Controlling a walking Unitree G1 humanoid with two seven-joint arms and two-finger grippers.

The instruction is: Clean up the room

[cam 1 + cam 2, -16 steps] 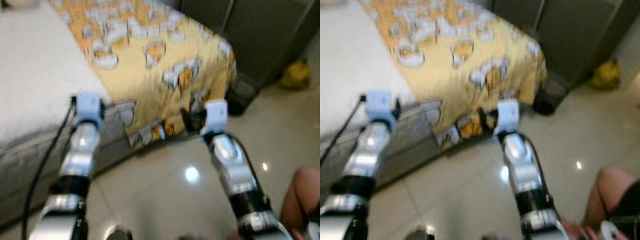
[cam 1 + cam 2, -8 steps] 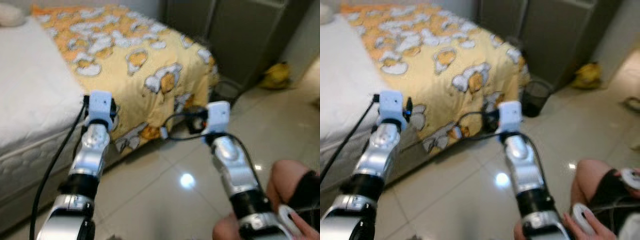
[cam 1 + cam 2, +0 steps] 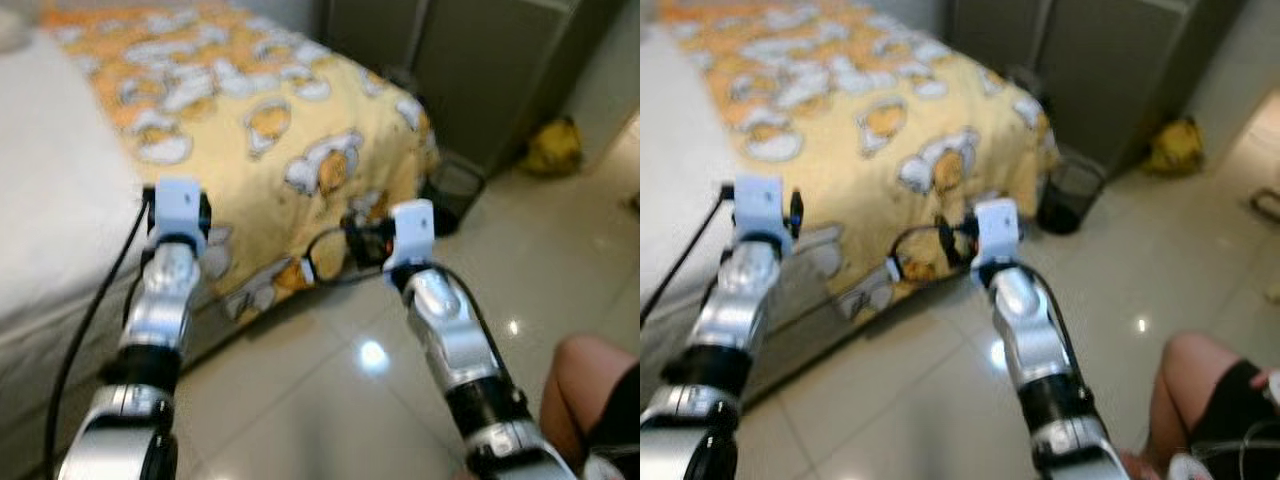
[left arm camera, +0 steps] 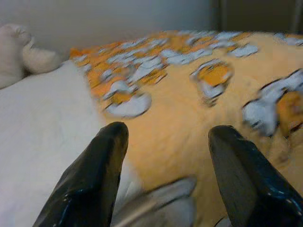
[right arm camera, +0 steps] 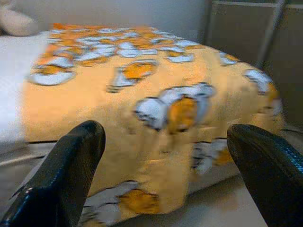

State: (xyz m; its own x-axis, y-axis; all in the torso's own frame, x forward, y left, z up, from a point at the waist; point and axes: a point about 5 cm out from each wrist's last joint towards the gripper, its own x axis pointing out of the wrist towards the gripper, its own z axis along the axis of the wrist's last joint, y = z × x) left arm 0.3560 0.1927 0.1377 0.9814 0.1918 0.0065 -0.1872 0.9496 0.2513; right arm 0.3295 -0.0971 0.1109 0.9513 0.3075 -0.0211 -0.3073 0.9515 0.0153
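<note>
Yellow patterned blanket lay draped over the bed's corner, ahead of both grippers and untouched, left gripper fingers spread empty, right gripper fingers wide apart, black bin beside the bed

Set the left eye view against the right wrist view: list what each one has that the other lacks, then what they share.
Left eye view: the silver left arm and right arm, a black bin, a yellow bag and a person's knee. Right wrist view: the right pincer up close, its black fingers spread wide. Shared: the yellow patterned blanket, the white mattress and the dark wardrobe.
</note>
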